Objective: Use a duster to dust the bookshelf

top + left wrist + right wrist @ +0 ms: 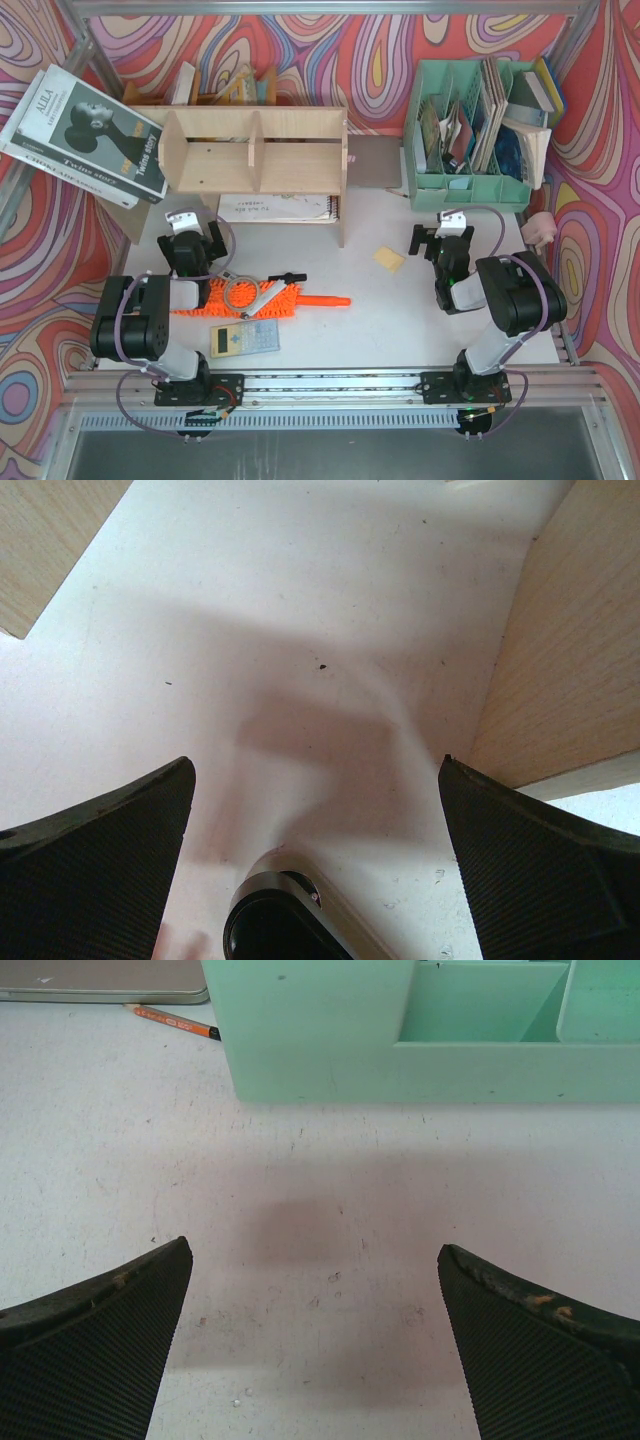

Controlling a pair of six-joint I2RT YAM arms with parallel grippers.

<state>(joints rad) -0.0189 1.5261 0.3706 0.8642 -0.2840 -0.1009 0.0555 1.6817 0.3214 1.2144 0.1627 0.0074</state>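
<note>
My left gripper (190, 225) and right gripper (443, 232) both gape wide apart. Right of the bookshelf (255, 150), the green organizer (470, 188) holds books (495, 110).

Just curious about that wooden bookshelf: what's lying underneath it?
A white spiral notebook lies flat under the bookshelf, its near part showing. The shelf covers its far part and anything farther back.

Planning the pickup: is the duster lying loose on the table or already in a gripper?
Lying loose: the duster lies flat on the table; the left gripper and right gripper are open and empty.
</note>
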